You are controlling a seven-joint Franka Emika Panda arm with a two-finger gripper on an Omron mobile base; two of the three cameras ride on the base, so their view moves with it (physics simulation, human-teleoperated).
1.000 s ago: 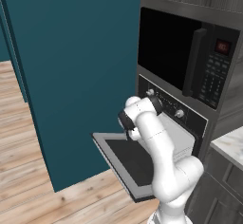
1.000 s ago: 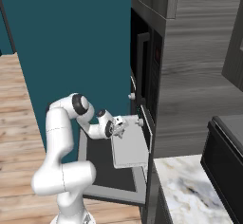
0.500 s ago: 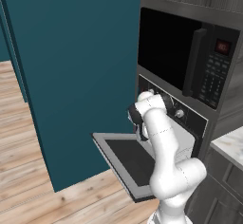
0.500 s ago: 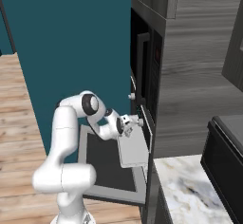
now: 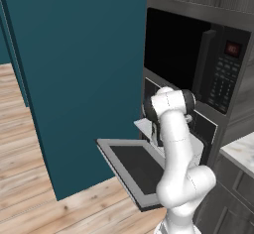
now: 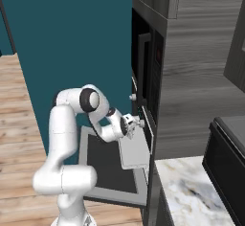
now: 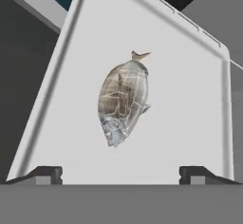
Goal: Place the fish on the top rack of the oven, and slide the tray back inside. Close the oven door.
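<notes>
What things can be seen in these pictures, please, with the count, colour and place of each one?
fish: one, silver-brown, lying on the tray
tray: one, pale grey-white, pulled out of the oven over the open door
oven door: one, grey frame with dark glass, folded down flat
oven: one, black front with small silver knobs, below the microwave
microwave: one, black with keypad and red display, above the oven
wall panel: one, teal, left of the oven
floor: light wood planks
counter: one, pale marble, right of the oven
gripper: one, dark fingertips spread apart, empty, above the tray
</notes>
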